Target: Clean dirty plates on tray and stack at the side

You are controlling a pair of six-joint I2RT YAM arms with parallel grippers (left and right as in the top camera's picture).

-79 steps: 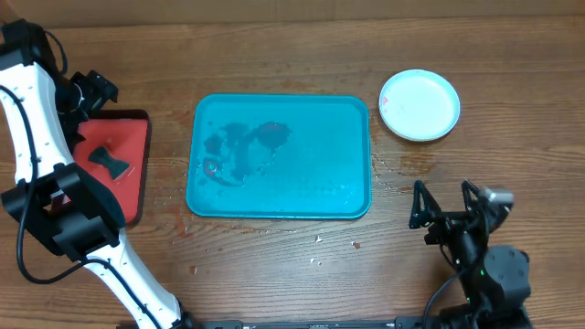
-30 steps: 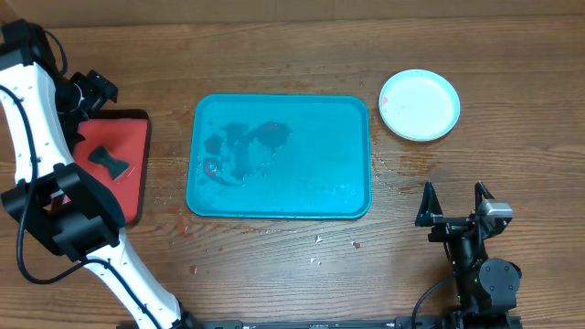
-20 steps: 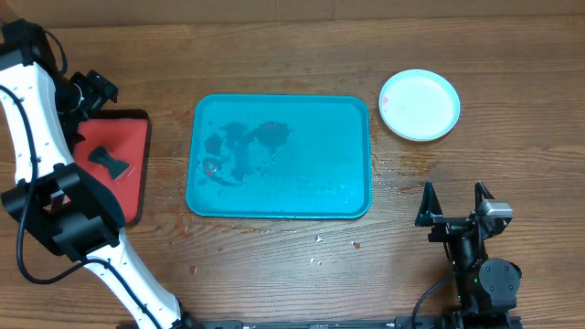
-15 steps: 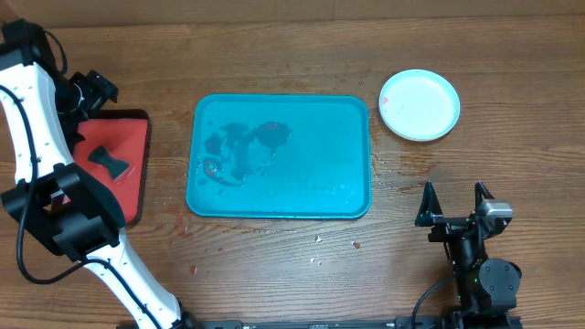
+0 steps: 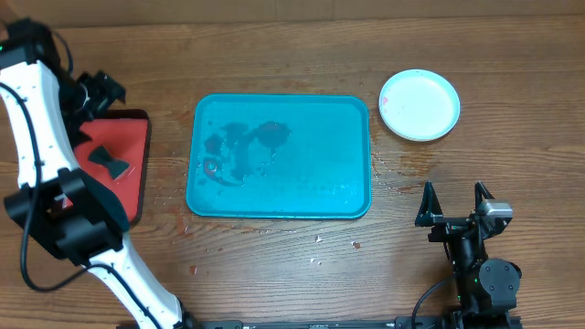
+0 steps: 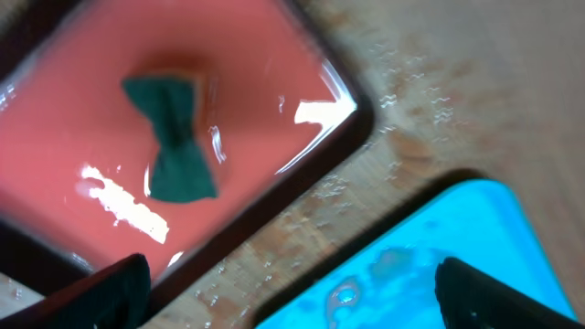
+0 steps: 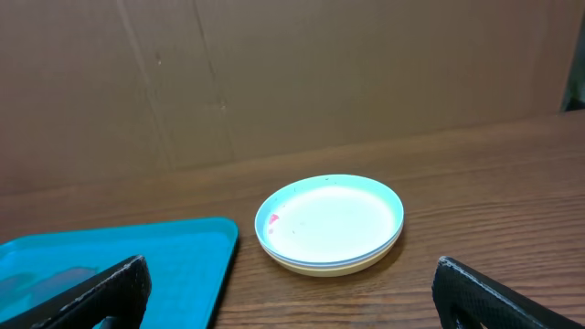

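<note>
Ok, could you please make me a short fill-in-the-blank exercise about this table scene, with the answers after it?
1. The stacked plates sit on the table, to the ___ of the teal tray.
2. The small tray under the dark green bow-shaped object is ___ in colour.
3. The right gripper is open and holds ___.
Missing words: right; red; nothing.
</note>
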